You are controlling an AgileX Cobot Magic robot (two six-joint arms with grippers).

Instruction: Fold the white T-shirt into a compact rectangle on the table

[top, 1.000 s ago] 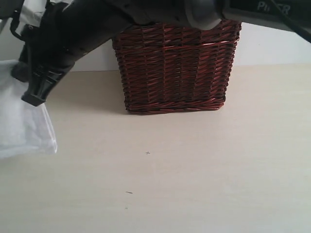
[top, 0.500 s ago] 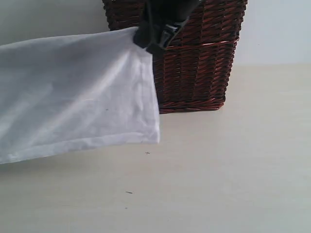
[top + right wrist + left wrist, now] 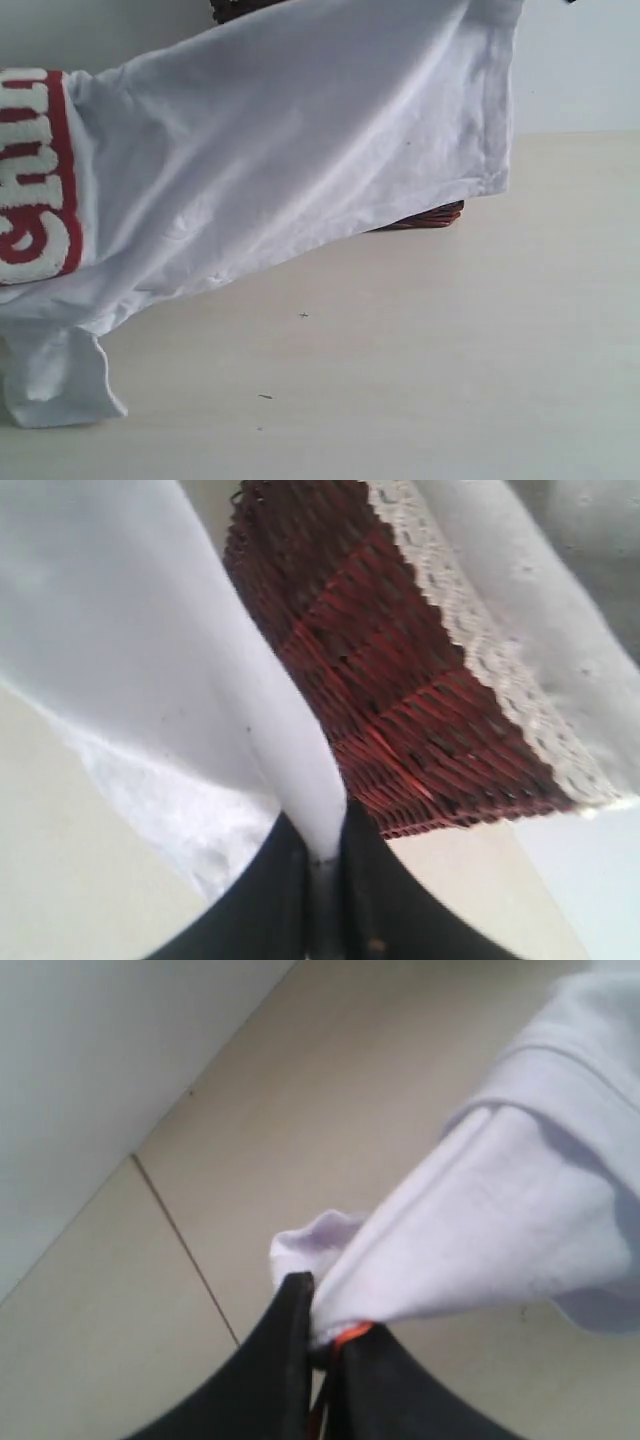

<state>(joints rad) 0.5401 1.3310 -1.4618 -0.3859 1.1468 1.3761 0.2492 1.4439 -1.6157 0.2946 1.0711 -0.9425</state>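
pincers clamp t-shirt edges, open table beside

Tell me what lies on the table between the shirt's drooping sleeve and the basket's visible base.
In the exterior view, only bare table with a tiny dark speck lies between the sleeve of the white T-shirt and the wicker basket.

cloth t-shirt, wicker basket, perhaps matt table

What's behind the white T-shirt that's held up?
A dark wicker basket. Only its bottom corner shows below the white T-shirt; a bit of its top shows above, and the rest is covered in the exterior view.
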